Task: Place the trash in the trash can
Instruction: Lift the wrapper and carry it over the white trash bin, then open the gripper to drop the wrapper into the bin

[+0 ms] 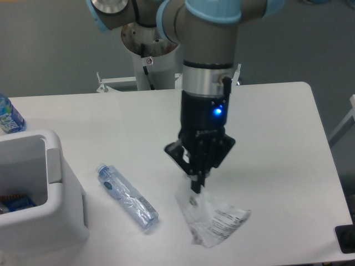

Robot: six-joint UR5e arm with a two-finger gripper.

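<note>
Grey arm (208, 61), pale-blue caps, black wrist

A single fixed camera looks down from the front — fairly near — across the table (277, 122) toward the arm's base (150, 39).

dark print on the clear wrapper (213, 221), too small to read, no other legible text

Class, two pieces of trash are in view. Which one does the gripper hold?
The wrapper, pinched at its top by the gripper. The crushed bottle lies alone on the table, untouched.
</note>
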